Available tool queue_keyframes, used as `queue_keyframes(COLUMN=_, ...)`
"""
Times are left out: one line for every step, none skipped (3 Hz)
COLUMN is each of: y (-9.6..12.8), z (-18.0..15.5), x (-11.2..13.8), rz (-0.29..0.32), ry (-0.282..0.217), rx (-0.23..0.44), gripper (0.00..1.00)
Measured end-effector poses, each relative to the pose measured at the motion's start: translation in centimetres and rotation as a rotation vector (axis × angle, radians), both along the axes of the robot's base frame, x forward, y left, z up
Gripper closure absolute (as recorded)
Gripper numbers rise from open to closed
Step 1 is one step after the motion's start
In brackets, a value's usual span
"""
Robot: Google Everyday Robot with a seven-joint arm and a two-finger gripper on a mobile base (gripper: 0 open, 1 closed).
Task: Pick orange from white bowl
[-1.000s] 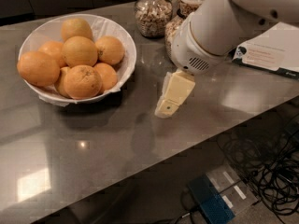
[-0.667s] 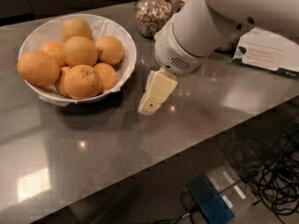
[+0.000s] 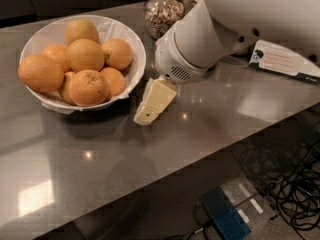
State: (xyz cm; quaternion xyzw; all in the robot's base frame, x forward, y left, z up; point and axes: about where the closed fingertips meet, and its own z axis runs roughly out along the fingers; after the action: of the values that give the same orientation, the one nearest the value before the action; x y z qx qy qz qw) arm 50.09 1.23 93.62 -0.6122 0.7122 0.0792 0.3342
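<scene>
The white bowl (image 3: 131,40) with paper lining stands at the back left of the grey counter. It holds several oranges (image 3: 86,55) piled together. My gripper (image 3: 152,104) is cream-coloured and points down at the counter just right of the bowl's front right rim, close to it. It holds nothing that I can see. The big white arm body (image 3: 200,44) reaches in from the upper right and hides part of the counter behind it.
A glass jar of nuts (image 3: 164,11) stands behind the arm, right of the bowl. A printed card (image 3: 285,61) lies at the right. The counter's front edge runs diagonally; below it are cables (image 3: 280,174) and a blue box (image 3: 227,216).
The arm and gripper have moved left across the counter, from well right of the bowl to right beside its rim. The bowl and oranges have not moved.
</scene>
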Motion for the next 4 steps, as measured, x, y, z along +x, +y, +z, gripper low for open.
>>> queue_keyframes(y=4.0, z=0.2, x=-0.1, rz=0.009, ry=0.032, rx=0.097, gripper=0.0)
queue_keyframes(y=5.8, z=0.8, x=-0.5, rz=-0.026, ry=0.08, rx=0.178, gripper=0.0)
queue_keyframes(y=6.8, z=1.3, x=-1.4, rz=-0.042, ry=0.104, rx=0.245, gripper=0.0)
queue_keyframes(y=6.9, z=1.4, x=-1.4, rz=-0.042, ry=0.105, rx=0.249, gripper=0.0)
